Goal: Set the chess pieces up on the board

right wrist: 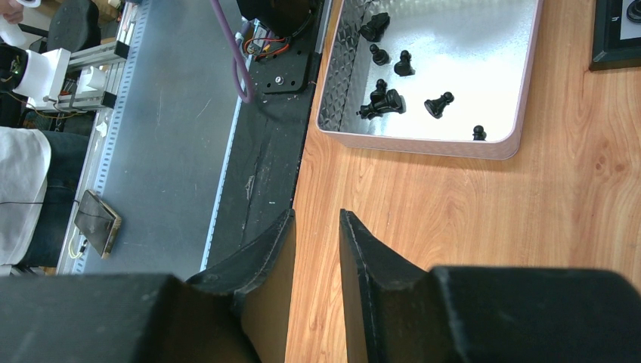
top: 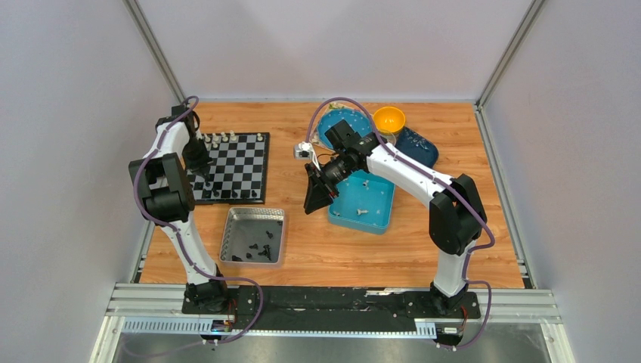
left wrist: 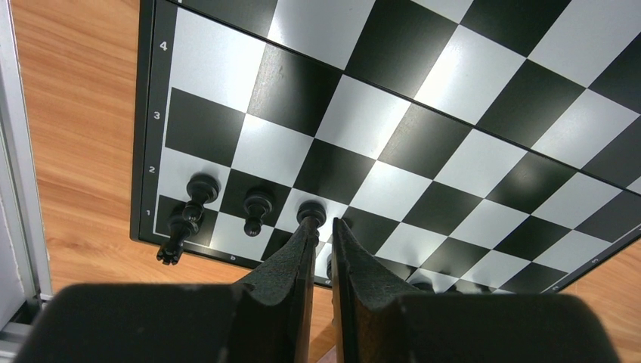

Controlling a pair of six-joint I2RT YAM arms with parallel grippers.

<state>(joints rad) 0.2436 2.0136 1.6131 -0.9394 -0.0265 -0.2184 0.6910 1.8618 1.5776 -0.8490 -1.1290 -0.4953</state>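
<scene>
Top external: set high behind the arm bases, tilted down and forward, far enough back to take in the whole table (top: 340, 249). Left wrist: aimed steeply down past left fingers (left wrist: 291, 265), very close over the board (left wrist: 363, 121), a wide part of it in view; same board seen small at the left of the top view. Right wrist: somewhat higher, looking past right fingers (right wrist: 370, 257) toward the table's near edge; tray (right wrist: 423, 140) and rail (right wrist: 174, 113) shared with the top view.
</scene>
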